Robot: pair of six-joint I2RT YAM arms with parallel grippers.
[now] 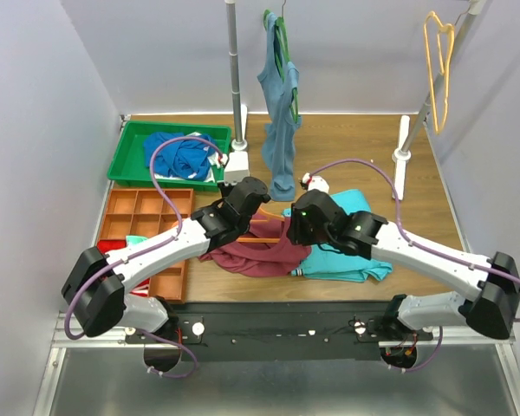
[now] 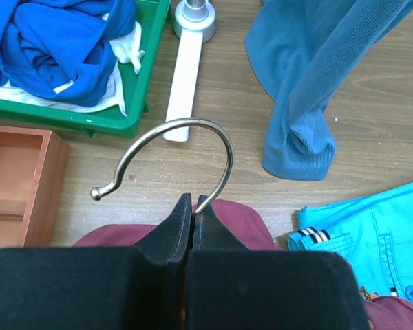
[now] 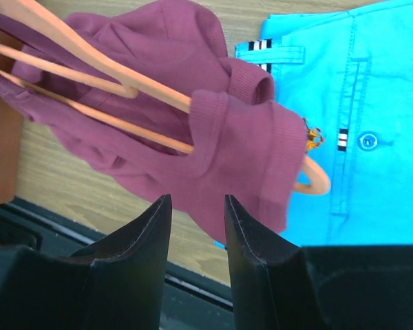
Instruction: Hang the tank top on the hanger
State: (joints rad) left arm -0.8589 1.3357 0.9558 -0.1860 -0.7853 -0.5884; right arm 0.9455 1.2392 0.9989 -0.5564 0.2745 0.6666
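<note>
Left gripper (image 2: 193, 203) tight on the hanger (image 2: 229, 155); right gripper (image 3: 196, 201) parted (empty) over the tank top (image 3: 248, 144).

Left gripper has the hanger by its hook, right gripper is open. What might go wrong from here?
1. The left gripper pinches only the thin metal hook, so the hanger may swivel or slip when lifted.
2. The tank top seems hung on both hanger ends; with the right gripper open and empty, it may slide off.
3. The turquoise garment lies partly under the tank top; a regrasp might catch it too.
</note>
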